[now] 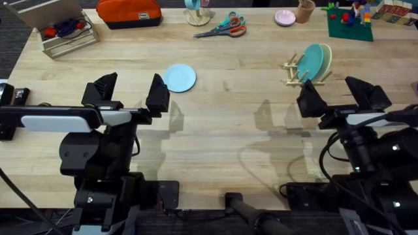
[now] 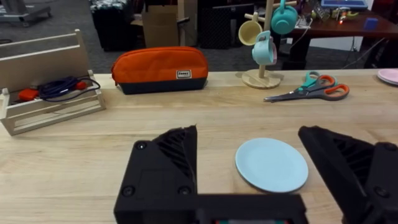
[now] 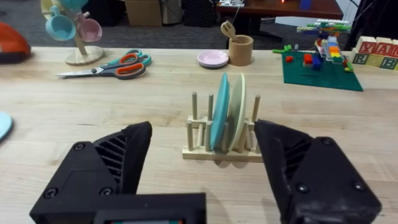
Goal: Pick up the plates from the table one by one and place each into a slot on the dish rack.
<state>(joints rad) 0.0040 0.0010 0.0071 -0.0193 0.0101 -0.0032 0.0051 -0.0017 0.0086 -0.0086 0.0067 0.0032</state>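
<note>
A light blue plate [image 1: 179, 78] [image 2: 272, 164] lies flat on the wooden table [image 1: 222, 130], left of centre. My left gripper [image 1: 128, 93] [image 2: 258, 180] hovers open just short of it, nothing between its black fingers. The small wooden dish rack [image 1: 298, 72] [image 3: 221, 134] stands to the right, holding a teal plate [image 1: 313, 61] [image 3: 219, 112] and a cream plate [image 1: 326, 60] [image 3: 237, 112] on edge in neighbouring slots. The blue plate's rim [image 3: 3, 125] also shows in the right wrist view. My right gripper [image 1: 339, 98] [image 3: 202, 177] is open in front of the rack, holding nothing.
Along the far edge sit an open wooden crate with cables in it [image 1: 60, 29], an orange pouch [image 1: 129, 12], a mug tree [image 2: 266, 43], scissors [image 1: 222, 27], a pink dish [image 1: 285, 17], a wooden cup [image 1: 304, 10] and a green brick plate [image 1: 349, 25].
</note>
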